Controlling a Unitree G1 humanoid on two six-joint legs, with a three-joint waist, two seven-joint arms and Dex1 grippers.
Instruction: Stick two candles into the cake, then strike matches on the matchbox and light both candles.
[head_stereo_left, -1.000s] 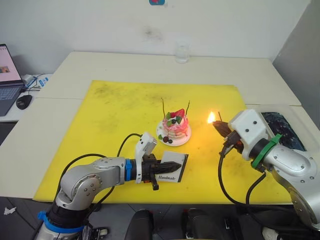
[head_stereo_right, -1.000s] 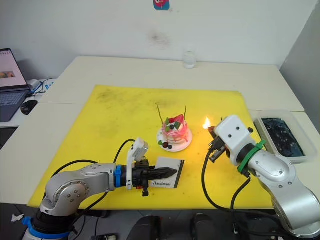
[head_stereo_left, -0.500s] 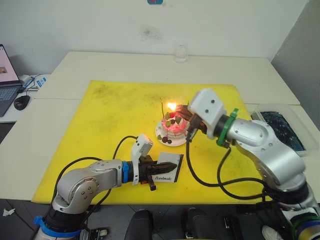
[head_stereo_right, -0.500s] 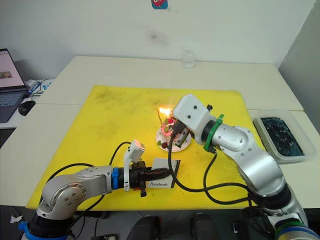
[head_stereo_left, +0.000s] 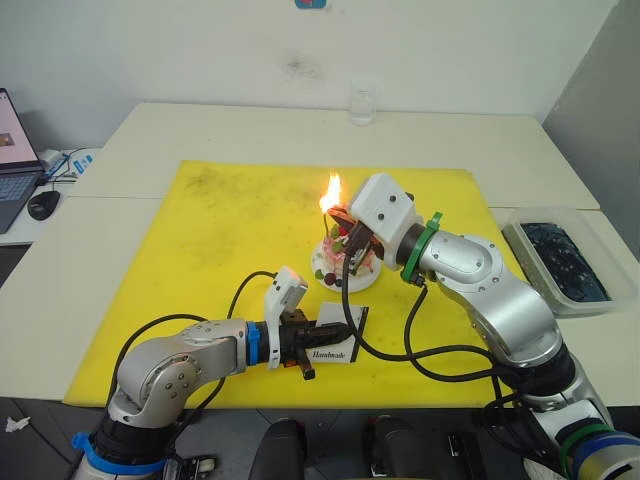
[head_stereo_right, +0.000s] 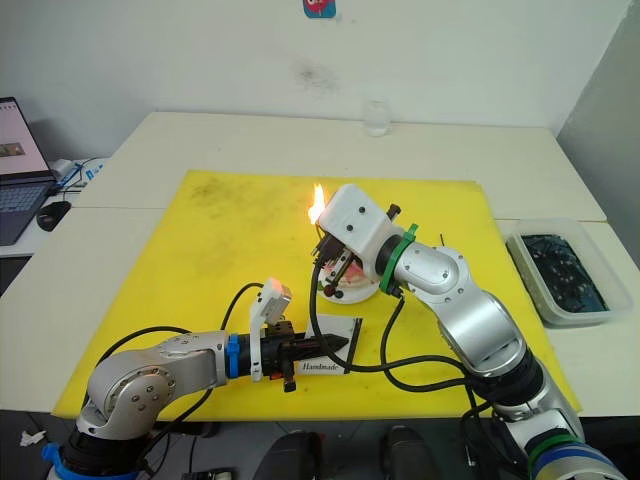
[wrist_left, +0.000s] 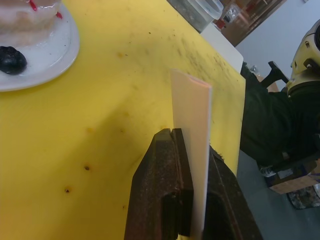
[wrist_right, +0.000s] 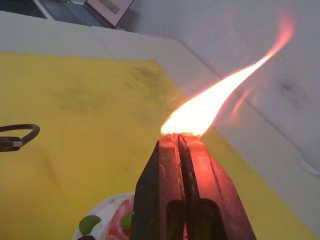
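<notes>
Right wrist view: right gripper (wrist_right: 186, 137) pinched shut on a burning match — its stick hidden between the fingers, the flame (head_stereo_left: 328, 193) above the cake (head_stereo_left: 345, 262), which sits on its plate mid-mat. Candles cannot be made out here; whether either is lit cannot be told, so lighting is judged under way. Left gripper (wrist_left: 192, 150) clamps the matchbox (head_stereo_left: 337, 341), edge-up on the yellow mat (head_stereo_left: 220, 230).

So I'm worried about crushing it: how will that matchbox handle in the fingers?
The matchbox is probably light and fairly stiff: it stands on edge, unbent, between the left gripper fingers. It looks thin-walled, so a harder squeeze might dent it. Flat and broad, it should lie stable on the yellow mat, not roll.
</notes>
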